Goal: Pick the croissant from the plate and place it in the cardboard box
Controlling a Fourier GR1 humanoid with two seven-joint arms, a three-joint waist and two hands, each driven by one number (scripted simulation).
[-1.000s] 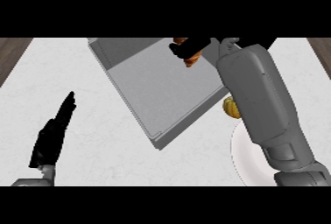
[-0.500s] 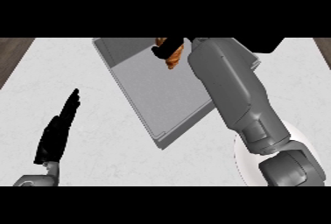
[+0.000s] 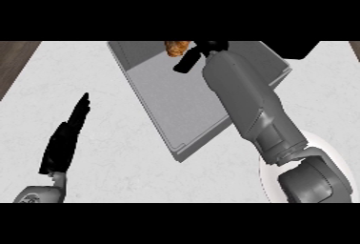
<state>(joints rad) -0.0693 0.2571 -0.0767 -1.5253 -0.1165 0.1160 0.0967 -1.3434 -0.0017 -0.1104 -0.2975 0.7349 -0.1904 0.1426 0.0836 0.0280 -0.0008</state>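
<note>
White marbled table (image 3: 126, 162) carries our work: the croissant (image 3: 177, 47) sits at the cardboard box's (image 3: 183, 102) far end, our right hand (image 3: 199, 53) opened beside it, letting it go, plate (image 3: 270, 172) behind, left hand (image 3: 65, 142) resting straight-fingered.

- The counter (image 3: 126, 167) fills the view; a strip of floor (image 3: 15, 59) shows beyond its left edge, at the upper left.
- The cardboard box (image 3: 175, 102) lies on the counter, centre to upper right, turned at an angle, its near corner toward the lower middle.
- The croissant (image 3: 177, 47) sits at the far end of the box, inside its outline, at the top of the view.
- The right hand (image 3: 195, 56) is just right of the croissant, over the box's far end; its forearm crosses the box's right side.
- The plate (image 3: 270, 177) lies at the lower right, near the box's right edge, mostly under the right forearm.
- The left hand (image 3: 65, 143) rests at the lower left, well apart from the box.
</note>
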